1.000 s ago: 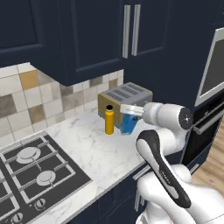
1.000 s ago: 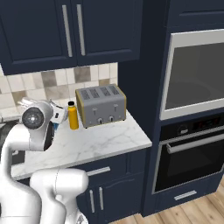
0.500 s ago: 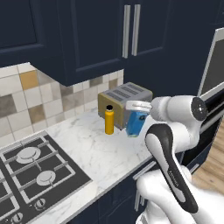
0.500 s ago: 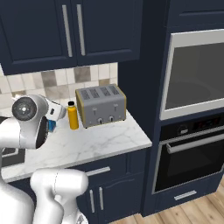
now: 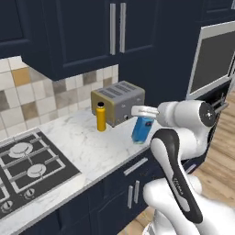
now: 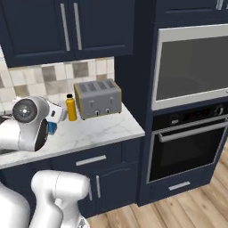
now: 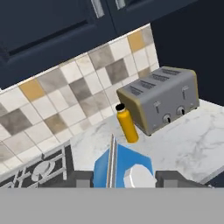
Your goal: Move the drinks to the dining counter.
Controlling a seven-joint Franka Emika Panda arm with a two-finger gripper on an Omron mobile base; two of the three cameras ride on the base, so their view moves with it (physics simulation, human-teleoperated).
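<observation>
Blue carton [image 7: 124, 171] sits clamped between the jaws.

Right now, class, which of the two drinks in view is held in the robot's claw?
The blue carton: it hangs off the counter, gripped at its top by the claw. The yellow bottle stands free beside the toaster.

Both base cameras are looking forward and down from behind the arm, sharing the toaster [image 5: 118, 100] and marble surface [image 6: 102, 130]. The hand camera is peering closely over the blue carton [image 7: 124, 169] toward them.
</observation>
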